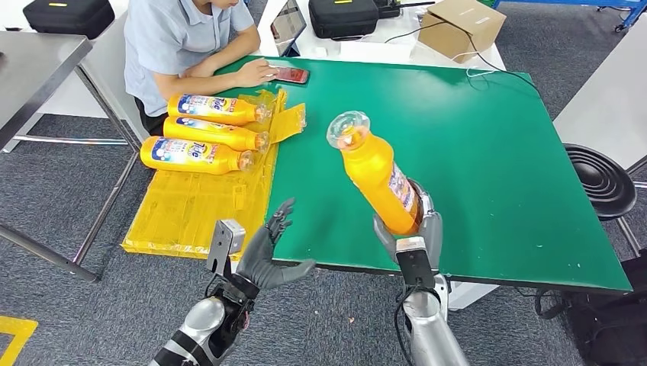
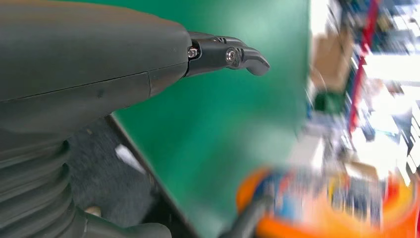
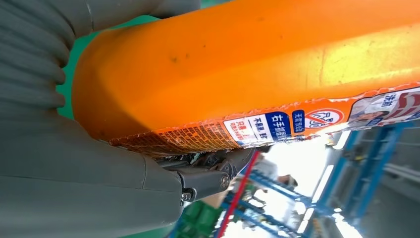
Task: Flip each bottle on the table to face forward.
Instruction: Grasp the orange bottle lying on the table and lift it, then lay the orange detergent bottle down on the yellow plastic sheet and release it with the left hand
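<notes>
While the left hand [image 1: 268, 252] spreads empty, the right hand [image 1: 412, 229] grips the bottle [image 1: 374, 175] tilted, cap up-left.

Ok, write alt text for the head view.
The robot's right hand holds an orange bottle tilted above a green table, its left hand open nearby. Three more bottles lie on a yellow sheet beside a seated person.

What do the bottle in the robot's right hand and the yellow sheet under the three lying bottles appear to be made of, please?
Bottle: likely opaque orange plastic, glossy, with a clear cap and printed label.
Yellow sheet: seemingly thin translucent plastic, shiny and crinkled at its edges.
</notes>
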You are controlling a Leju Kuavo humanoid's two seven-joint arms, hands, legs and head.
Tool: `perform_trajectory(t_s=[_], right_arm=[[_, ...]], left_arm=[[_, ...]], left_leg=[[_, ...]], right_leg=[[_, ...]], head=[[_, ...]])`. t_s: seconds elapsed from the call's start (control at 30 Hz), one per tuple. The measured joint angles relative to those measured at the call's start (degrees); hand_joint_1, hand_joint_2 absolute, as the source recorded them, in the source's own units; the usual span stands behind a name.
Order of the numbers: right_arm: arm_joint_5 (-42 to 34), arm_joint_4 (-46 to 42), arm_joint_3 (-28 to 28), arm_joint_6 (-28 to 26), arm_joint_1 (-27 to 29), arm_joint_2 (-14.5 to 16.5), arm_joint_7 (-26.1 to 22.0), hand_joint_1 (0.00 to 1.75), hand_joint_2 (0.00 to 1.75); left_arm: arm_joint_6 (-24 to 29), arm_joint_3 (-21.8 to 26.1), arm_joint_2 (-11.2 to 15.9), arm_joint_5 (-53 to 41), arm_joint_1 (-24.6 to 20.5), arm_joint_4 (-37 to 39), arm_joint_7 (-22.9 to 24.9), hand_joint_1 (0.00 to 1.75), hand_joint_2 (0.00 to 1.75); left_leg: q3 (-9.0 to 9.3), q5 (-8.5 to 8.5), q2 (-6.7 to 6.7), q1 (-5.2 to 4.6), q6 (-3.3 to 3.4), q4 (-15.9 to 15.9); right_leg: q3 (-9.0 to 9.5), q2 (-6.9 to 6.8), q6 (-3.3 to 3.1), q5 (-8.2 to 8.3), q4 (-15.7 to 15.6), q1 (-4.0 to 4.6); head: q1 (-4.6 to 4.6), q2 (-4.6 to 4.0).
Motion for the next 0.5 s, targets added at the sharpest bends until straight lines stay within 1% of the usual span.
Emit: perform_trajectory(t_s=[0.1,0.17,0.23,0.37,0.5], right_arm=[[0.42,-1.8,2.51,0.93,0.16,0.17,0.0,1.75,1.75],[1.15,-2.3,4.54,1.37,0.16,0.45,0.0,1.75,1.75],[2.08,-2.37,6.86,2.05,0.17,0.84,0.0,1.75,1.75],[3.32,-1.57,11.59,3.46,0.18,1.92,0.0,1.75,1.75],[3.19,0.55,17.01,3.37,0.2,2.91,0.0,1.75,1.75]], left_arm=[[-4.85,-1.07,0.55,-0.51,0.38,-1.18,-2.24,0.0,1.75],[-5.86,-1.5,0.68,-0.57,0.61,-1.72,-2.81,0.0,1.75],[-5.45,-1.61,0.65,-0.35,0.69,-2.02,-3.21,0.0,1.75],[-2.42,-1.51,0.16,0.07,0.63,-2.55,-3.92,0.0,1.75],[0.39,-0.76,-0.63,2.57,0.5,-3.34,-3.59,0.0,1.75]], left_leg=[[0.0,0.01,0.01,0.02,-0.01,0.0],[0.0,0.01,0.01,0.03,-0.01,0.0],[0.0,0.02,0.01,0.05,-0.01,0.0],[-0.02,0.02,-0.01,0.05,-0.01,-0.01],[-0.04,0.01,0.0,0.04,-0.01,-0.01]], right_leg=[[0.0,0.0,0.0,0.0,0.01,0.01],[0.0,0.0,0.0,0.0,0.02,0.01],[-0.01,0.0,0.0,0.0,0.02,0.01],[-0.03,0.0,-0.01,-0.01,0.02,0.01],[-0.06,0.0,-0.01,-0.01,0.01,0.0]], head=[[0.0,0.0],[0.01,0.0],[0.01,0.0],[0.02,0.0],[0.02,0.0]])
